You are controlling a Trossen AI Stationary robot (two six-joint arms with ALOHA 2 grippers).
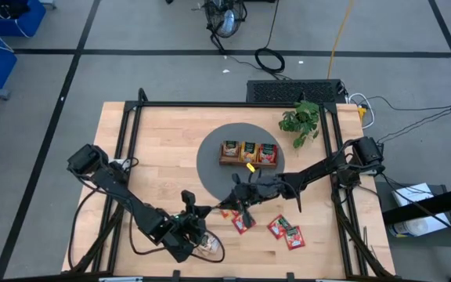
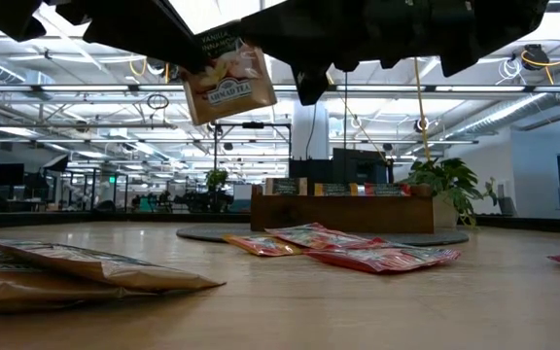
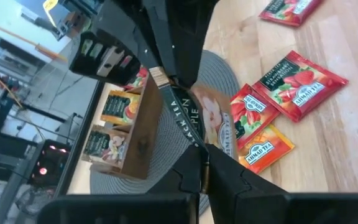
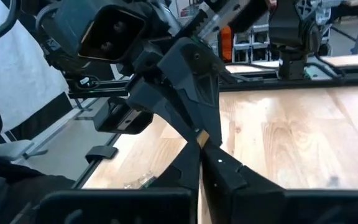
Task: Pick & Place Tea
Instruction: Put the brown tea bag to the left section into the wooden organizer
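A tan tea sachet hangs in the air between my two grippers, above the table's near middle. It also shows in the low view as a tilted sachet. My left gripper is shut on one end of it, and my right gripper is shut on the other end. In the high view the left gripper and the right gripper meet tip to tip. Red and orange sachets lie flat on the wood. The wooden tray stands on a grey round mat. My left gripper pinches the sachet's near end between its two fingers, coming slanting down from the table's near left. The sachet is lifted clear of the table. My right gripper pinches the opposite end between its two fingers, coming level from the table's right.
A green plant stands at the far right of the table. Loose sachets lie under and to the right of the grippers. A small pile of tan sachets lies at the near edge by my left arm. Black frame rails run along the sides.
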